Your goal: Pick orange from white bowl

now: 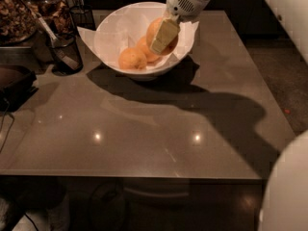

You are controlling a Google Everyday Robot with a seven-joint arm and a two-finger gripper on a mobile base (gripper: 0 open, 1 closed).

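The white bowl (pixel 109 30), lined with white paper, stands at the back of the table. My gripper (pixel 161 42) reaches down over the bowl's right side from the top of the view. It is shut on a light-orange orange (pixel 153 28) and holds it just above the bowl's inside. One cream finger (pixel 163 34) covers the front of the fruit. Two other oranges lie in the bowl: one at the front left (pixel 132 59) and one behind it (pixel 144 49), partly hidden by the held fruit and the finger.
A black mesh cup (pixel 66 54) with utensils stands left of the bowl. Clear jars of brown items (pixel 14 13) sit at the far left back, a dark object (pixel 14 81) at the left edge. The grey table (pixel 159 129) stretches forward; my white arm fills the lower right corner.
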